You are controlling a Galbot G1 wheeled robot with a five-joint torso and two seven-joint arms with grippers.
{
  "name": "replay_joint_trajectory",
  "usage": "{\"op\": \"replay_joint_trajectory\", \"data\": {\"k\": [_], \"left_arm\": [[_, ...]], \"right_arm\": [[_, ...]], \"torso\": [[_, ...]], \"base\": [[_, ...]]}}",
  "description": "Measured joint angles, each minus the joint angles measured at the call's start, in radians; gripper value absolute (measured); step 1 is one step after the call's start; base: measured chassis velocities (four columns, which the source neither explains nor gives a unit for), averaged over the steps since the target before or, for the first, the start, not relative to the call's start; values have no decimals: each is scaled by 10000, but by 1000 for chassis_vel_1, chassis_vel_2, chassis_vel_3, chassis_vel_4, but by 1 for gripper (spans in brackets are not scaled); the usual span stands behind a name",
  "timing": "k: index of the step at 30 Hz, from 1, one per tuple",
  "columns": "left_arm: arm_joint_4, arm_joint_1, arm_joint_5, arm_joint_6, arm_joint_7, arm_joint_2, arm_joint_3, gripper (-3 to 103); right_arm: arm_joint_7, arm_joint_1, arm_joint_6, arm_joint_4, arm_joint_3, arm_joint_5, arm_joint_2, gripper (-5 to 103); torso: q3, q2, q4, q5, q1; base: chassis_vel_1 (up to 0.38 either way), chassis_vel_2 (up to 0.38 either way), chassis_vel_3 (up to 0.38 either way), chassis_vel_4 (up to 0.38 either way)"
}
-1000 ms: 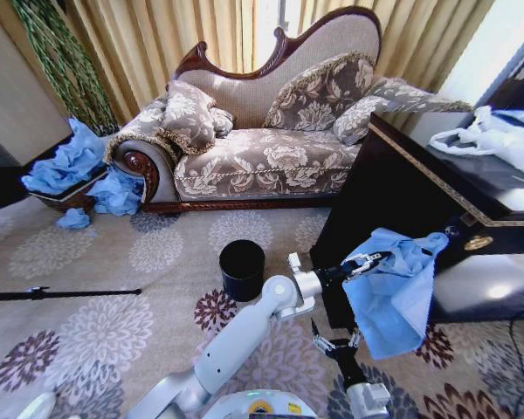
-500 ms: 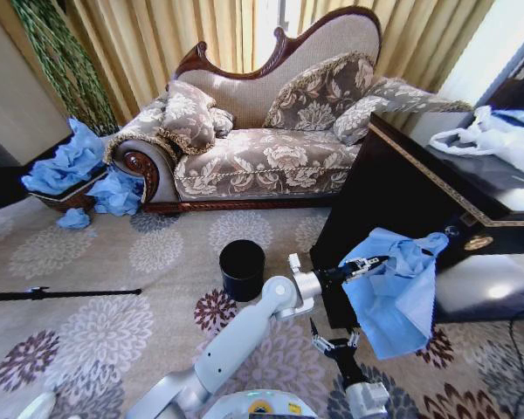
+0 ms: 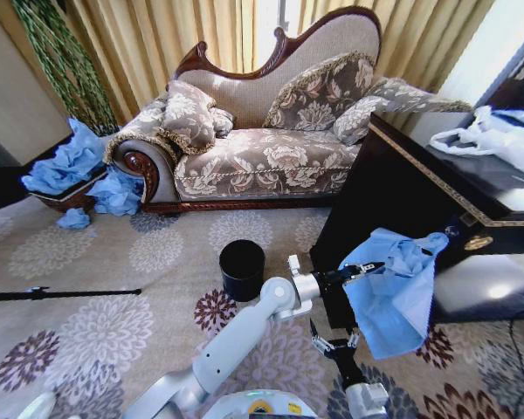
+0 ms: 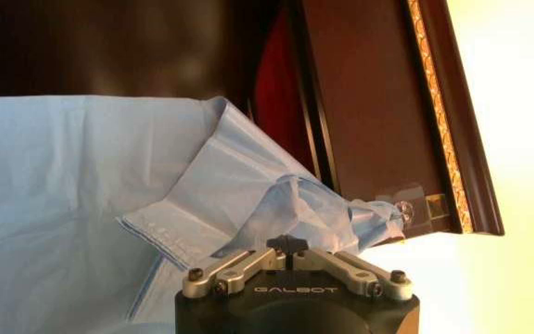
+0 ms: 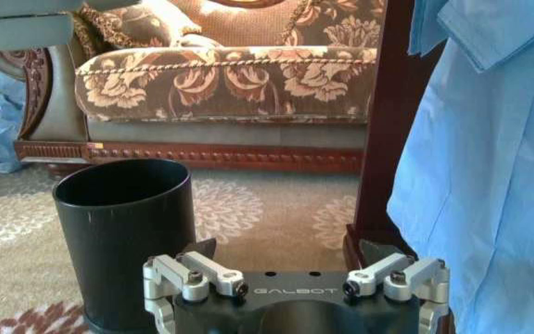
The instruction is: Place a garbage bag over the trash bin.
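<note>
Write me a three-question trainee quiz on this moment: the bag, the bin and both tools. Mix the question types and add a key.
1. True or false: the left tool is shut on the garbage bag.
2. The trash bin stands: A) on the sofa, B) on the carpet, unlined, C) on the dark cabinet.
3. Fill in: the right tool hangs below the left one, its fingers ____ and holding nothing.

Key: 1 false; 2 B; 3 open.

head high, wrists close, shared garbage bag (image 3: 393,292)
</note>
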Motion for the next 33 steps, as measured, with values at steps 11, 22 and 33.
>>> {"op": "replay_joint_trajectory", "data": {"k": [11, 22, 33], "left_arm": [[-367, 129, 196, 40, -223, 606, -151, 0], [-819, -33, -37, 171, -264, 1354, -322, 0], [-310, 39, 44, 214, 131, 645, -30, 30]], "right_arm": [[2, 5, 5, -10, -1, -4, 23, 100], [2, 26, 11, -14, -24, -9, 30, 100], [-4, -32, 94, -66, 25, -93, 75, 100]], "torso": [[0, 0, 0, -1, 0], [0, 0, 1, -1, 1], [0, 0, 0, 2, 1]], "base": [[0, 0, 0, 0], [0, 0, 0, 0], [0, 0, 0, 0]]}}
